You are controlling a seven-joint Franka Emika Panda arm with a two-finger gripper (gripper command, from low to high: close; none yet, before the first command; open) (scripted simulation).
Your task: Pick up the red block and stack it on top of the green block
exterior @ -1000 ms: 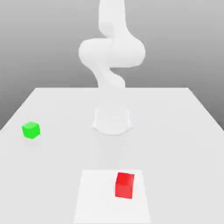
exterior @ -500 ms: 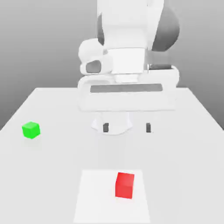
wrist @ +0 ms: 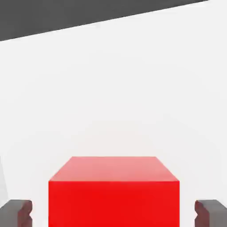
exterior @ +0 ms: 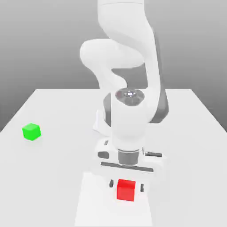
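Note:
The red block rests on the white table near its front edge. My gripper has come down over it, one dark fingertip on each side. In the hand view the red block sits between the fingertips of my gripper, with a narrow gap on each side, so the jaws stand open around it. The green block lies far off at the exterior view's left, alone on the table.
The white table carries a paler square patch under the red block. The arm's base stands mid-table behind the hand. Bare surface lies between the two blocks.
The hand has dropped from high above the table to the red block, and its fingers have stayed wide apart, now just beside the block's faces.

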